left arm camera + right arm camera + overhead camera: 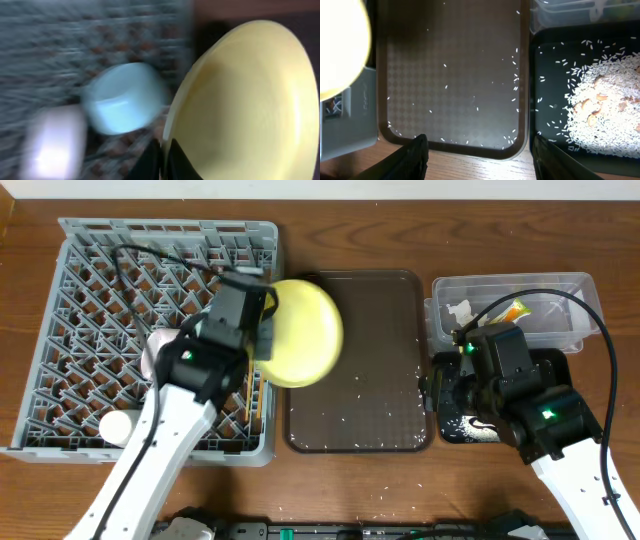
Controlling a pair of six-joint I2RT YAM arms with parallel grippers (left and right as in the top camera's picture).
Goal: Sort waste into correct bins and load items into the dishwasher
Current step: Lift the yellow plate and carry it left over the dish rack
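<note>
My left gripper [165, 160] is shut on the rim of the round yellow plate [305, 330] and holds it tilted on edge over the left edge of the brown tray, beside the grey dish rack [60, 330]. The left wrist view is blurred; it shows the plate [250, 110], the light blue bowl [125, 97] and a white bowl [55, 145] in the rack. My right gripper [480, 160] is open and empty, above the left edge of the black tray. White rice [600, 110] lies heaped in the black tray [550, 70]. The clear tub [520, 305] holds a tissue [460, 310] and a snack wrapper [510, 310].
Loose rice grains [515, 80] are scattered on the brown serving tray [380, 380] between the rack and the bins. The white bowl [118, 425] sits at the rack's front left. Thin wooden sticks [250, 395] show near the rack's right edge. Cables trail over both arms.
</note>
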